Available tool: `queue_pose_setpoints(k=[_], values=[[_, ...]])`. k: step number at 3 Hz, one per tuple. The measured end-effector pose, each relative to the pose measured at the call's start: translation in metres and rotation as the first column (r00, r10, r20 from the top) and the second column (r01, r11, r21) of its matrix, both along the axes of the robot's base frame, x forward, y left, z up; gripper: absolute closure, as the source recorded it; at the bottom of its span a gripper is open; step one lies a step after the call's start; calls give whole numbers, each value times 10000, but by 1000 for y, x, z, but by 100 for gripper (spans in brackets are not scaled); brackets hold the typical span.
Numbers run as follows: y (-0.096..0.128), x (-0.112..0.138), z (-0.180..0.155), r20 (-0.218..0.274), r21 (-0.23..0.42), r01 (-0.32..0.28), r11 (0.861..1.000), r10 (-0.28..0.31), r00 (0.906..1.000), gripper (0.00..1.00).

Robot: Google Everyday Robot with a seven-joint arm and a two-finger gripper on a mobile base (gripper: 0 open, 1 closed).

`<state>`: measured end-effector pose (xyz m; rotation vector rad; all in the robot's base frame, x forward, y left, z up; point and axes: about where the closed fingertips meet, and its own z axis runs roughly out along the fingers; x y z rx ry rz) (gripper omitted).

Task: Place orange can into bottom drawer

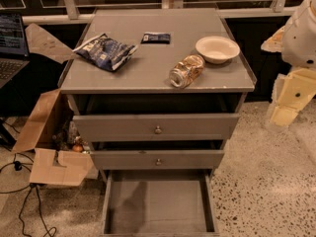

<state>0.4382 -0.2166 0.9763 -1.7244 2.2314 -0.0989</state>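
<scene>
The orange can (186,70) lies on its side on the grey cabinet top (148,68), near the front edge, its silver end facing me. It is just front-left of the cream bowl (217,49). The bottom drawer (158,201) is pulled out below, a shallow grey tray with nothing in it. My arm is at the right edge of the view; the gripper (285,113) hangs beside the cabinet's right side, apart from the can, higher than the cabinet top.
A blue snack bag (105,51) and a small dark packet (156,37) lie on the cabinet top. The two upper drawers (157,127) are slightly out. An open cardboard box (49,152) and cables sit on the floor at left, beside a laptop (10,46).
</scene>
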Motion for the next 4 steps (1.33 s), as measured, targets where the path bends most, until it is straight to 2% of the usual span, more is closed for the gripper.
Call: queue_pose_setpoints(k=[1, 2, 3, 4], values=[[0, 0, 0, 0, 0, 0, 10000, 0, 10000, 0], [6, 2, 2, 262, -12, -922, 9957, 922, 9954, 0], [38, 14, 8, 713, 632, -3109, 9484, 3064, 9492, 0], [71, 15, -1, 657, 903, -5414, 8359, 5375, 8407, 0]])
